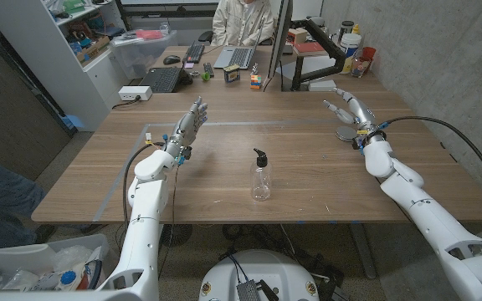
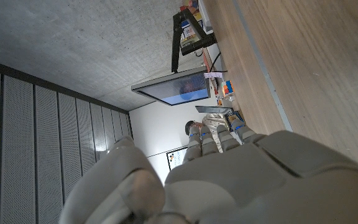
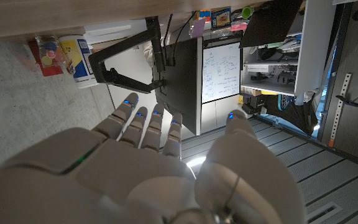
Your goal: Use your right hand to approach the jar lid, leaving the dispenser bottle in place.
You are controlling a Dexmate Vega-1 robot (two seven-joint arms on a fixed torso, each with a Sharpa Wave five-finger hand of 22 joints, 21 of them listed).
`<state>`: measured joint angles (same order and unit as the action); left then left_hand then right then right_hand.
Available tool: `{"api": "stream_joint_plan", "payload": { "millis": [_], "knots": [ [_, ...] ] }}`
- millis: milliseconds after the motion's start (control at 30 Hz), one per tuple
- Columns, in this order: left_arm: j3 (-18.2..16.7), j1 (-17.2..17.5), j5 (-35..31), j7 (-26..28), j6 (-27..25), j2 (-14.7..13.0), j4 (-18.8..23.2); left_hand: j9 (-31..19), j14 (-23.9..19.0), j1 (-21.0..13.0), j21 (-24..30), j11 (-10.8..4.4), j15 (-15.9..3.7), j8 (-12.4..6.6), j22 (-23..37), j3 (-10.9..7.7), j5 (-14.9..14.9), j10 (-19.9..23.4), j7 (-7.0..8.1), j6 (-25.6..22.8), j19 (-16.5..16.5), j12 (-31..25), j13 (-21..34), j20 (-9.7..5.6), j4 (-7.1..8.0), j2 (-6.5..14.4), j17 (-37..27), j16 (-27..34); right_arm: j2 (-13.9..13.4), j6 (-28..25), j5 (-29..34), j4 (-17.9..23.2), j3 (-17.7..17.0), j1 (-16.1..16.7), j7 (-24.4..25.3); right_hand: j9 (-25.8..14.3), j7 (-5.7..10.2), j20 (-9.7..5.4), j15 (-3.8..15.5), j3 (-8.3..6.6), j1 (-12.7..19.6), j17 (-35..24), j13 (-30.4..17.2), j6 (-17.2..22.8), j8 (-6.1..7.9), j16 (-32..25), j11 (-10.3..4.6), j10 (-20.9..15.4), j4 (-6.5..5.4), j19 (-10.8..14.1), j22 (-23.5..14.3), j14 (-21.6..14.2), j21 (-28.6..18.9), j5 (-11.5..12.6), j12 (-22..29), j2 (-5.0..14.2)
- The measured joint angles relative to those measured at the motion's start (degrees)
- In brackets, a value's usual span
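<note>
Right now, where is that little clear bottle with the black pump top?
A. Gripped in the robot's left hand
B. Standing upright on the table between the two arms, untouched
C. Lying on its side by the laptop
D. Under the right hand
B: the dispenser bottle stands upright on the wooden table, well apart from the left hand and the right hand.

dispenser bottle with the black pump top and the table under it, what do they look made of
The small clear dispenser bottle looks like transparent plastic, possibly glass: the table grain shows through its body. Its black pump top looks like matte plastic. The brown table looks like wood or wood-look laminate, with a visible grain and low sheen.
</note>
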<state>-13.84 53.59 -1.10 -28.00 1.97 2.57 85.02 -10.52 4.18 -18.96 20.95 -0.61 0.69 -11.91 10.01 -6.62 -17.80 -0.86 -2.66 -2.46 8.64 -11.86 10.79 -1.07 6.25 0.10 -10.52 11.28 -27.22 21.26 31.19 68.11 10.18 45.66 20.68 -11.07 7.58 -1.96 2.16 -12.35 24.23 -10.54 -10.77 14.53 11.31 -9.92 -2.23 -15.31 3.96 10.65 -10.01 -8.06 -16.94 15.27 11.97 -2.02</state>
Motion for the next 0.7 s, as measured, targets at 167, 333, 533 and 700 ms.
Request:
{"api": "stream_joint_plan", "payload": {
  "millis": [167, 333, 533, 700],
  "knots": [
    [-0.1, 0.1, 0.1, 0.0, 0.1, 0.0, -0.2, 0.0, 0.0, 0.0, -0.4, 0.0, 0.0, 0.0, 0.0, 0.0, 0.0, 0.0, 0.0, 0.0, 0.2, 0.0, 0.0, 0.17, 0.0, 0.0, 0.0, 0.0, -0.7, -1.2, 1.0, 0.3, 1.0, -0.3, 0.0, 0.0, 0.0, -0.29, -0.1, 0.02, 0.0, 0.0, 0.0, 0.0, 0.0, 0.0, -0.02, 0.6, 0.01, -0.3, 0.0, 0.5, 0.4, 0.2, 0.0, 0.0],
    [-0.2, 0.1, 0.2, 0.1, 0.2, 0.0, -0.5, 0.0, 0.0, -0.2, -0.4, 0.0, 0.0, 0.0, 0.0, 0.0, 0.0, 0.0, 0.0, 0.0, 0.0, 0.0, 0.0, 0.38, 0.0, 0.2, 0.0, 0.0, -1.2, -2.4, 1.8, 0.8, 1.5, -0.5, -0.3, 0.0, 0.0, -0.19, -0.1, 0.24, 0.0, 0.0, 0.0, 0.0, 0.0, 0.0, 0.29, 0.9, 0.24, -1.0, 0.0, 0.5, 0.7, 0.4, 0.0, 0.0],
    [-0.2, 0.1, 0.4, 0.2, 0.3, 0.1, -0.9, 0.0, 0.0, -0.2, -0.4, 0.31, 0.0, 0.0, 0.0, 0.0, 0.0, 0.3, -0.14, -0.1, 0.0, 0.0, 0.0, 0.38, 0.0, 0.2, 0.0, 0.0, -2.2, -4.0, 2.9, 1.7, 2.3, -0.7, -0.8, 0.0, -0.03, -0.19, 0.0, 0.43, -0.3, 0.0, 0.0, 0.0, 0.0, 0.0, 0.51, 1.1, 0.38, -1.0, 0.0, 1.0, 1.1, 0.4, 0.0, -0.3],
    [-0.2, -0.1, 0.4, 0.1, 0.4, 0.1, -1.2, 0.0, 0.0, -0.2, -0.8, 0.3, 0.0, 0.0, 0.0, 0.0, 0.0, 0.3, -0.21, -0.2, 0.0, 0.0, 0.0, 0.38, 0.0, 0.2, 0.0, 0.0, -2.9, -5.6, 4.5, 2.4, 2.9, -0.7, -0.8, 0.0, -0.01, -0.19, -0.2, 0.73, -0.3, 0.0, 0.0, -1.0, -0.39, 0.0, 0.39, 1.4, 0.23, -1.4, 0.0, 1.2, 1.5, 0.8, 0.0, -0.3]
  ]
}}
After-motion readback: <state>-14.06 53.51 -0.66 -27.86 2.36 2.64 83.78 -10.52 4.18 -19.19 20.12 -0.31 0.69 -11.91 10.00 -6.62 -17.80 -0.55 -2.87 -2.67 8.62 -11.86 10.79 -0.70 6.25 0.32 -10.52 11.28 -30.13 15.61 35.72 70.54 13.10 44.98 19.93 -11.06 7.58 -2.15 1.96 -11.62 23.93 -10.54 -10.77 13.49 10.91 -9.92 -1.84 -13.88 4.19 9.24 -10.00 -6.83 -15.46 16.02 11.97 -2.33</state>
